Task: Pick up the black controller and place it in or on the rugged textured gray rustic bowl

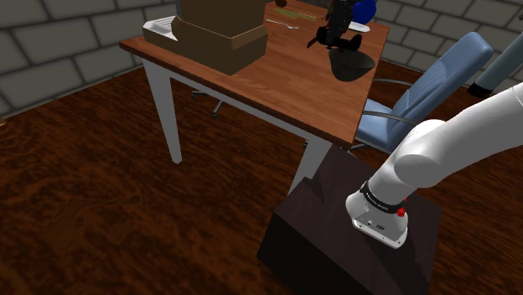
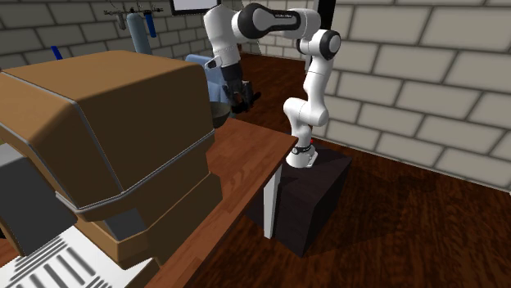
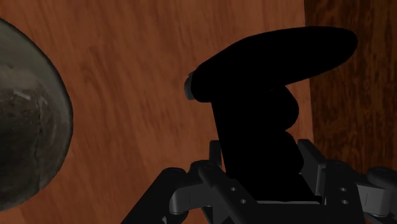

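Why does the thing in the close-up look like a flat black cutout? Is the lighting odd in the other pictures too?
Wrist view: the controller renders pure black, no highlights; the bowl shows mottled grey shading. Shoulder view: the table shows no glare. Second exterior view: the brown box has a lit top, darker sides.

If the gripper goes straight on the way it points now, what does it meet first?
Probably the table: the controller clasped in the gripper would touch bare wood first. The bowl lies beside that line. Depth is unclear.
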Controlling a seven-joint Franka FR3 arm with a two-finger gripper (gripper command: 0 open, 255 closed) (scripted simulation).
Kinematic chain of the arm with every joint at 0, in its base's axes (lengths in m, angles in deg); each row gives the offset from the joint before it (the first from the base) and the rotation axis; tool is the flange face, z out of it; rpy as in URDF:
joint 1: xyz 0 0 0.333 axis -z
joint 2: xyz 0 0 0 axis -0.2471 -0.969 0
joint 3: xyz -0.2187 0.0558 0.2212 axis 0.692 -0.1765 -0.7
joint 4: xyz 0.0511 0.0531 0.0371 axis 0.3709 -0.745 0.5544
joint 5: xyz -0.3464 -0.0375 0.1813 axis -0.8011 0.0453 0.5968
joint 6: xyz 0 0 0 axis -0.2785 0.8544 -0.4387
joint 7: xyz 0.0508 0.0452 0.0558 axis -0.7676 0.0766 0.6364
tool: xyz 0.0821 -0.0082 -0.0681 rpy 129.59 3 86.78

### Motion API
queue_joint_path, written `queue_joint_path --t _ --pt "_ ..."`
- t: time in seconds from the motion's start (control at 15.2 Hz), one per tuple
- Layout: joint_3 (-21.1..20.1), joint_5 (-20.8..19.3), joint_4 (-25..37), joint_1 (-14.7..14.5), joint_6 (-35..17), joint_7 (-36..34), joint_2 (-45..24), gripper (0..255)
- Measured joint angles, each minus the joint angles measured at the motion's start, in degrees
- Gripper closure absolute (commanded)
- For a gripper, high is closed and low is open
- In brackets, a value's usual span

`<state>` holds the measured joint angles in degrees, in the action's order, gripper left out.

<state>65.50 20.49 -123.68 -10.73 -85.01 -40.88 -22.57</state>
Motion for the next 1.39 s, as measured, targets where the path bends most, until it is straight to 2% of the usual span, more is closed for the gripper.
queue_joint_path --t 0.46,0.66,0.99,1.12,1.39 --pt "7.2 -2.0 6.7 2.6 2.2 9.9 -6.6 255" --pt "10.7 -2.2 11.6 3.8 4.3 14.8 -10.5 255" --pt "16.4 -0.8 20.6 6.8 6.9 23.7 -19.4 255" --pt "18.6 0.8 26.1 8.5 9.0 27.4 -24.2 255" --pt "19.2 0.8 24.3 9.2 6.7 29.4 -25.3 255"
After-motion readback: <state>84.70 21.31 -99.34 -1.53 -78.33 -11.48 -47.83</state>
